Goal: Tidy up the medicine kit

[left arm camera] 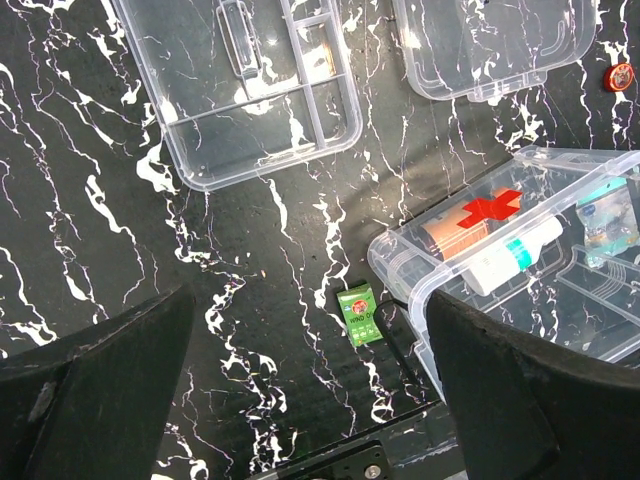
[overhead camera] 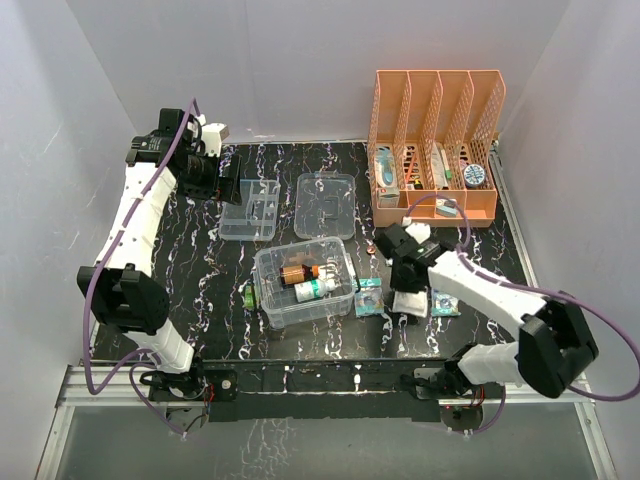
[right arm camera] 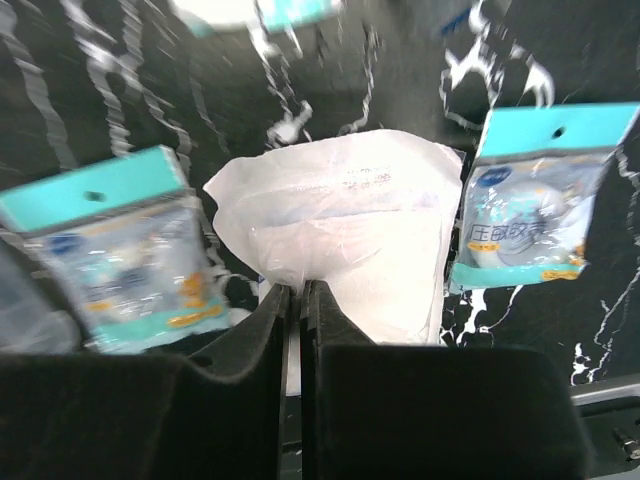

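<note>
black fingers [left arm camera: 90, 400] first, at both lower corners of the left wrist view: spread wide, gripping nothing, cut off by the frame. beyond them, only one end of the deep clear box [left arm camera: 400, 265] at right, holding a brown bottle [left arm camera: 470, 225] and a white tube [left arm camera: 510, 255]. divided tray [left arm camera: 250, 100] and lid [left arm camera: 500, 50] clipped at the top edge.

right wrist view: badly blurred. right fingers [right arm camera: 270, 330] pressed together on the near edge of a white pouch [right arm camera: 350, 230], with a blue sachet [right arm camera: 525, 200] on either side.

from above: box mid-table, tray and lid side by side behind it. left gripper [overhead camera: 228, 180] raised near the tray's far left corner. right gripper [overhead camera: 410, 290] stooped low, just right of the box.
</note>
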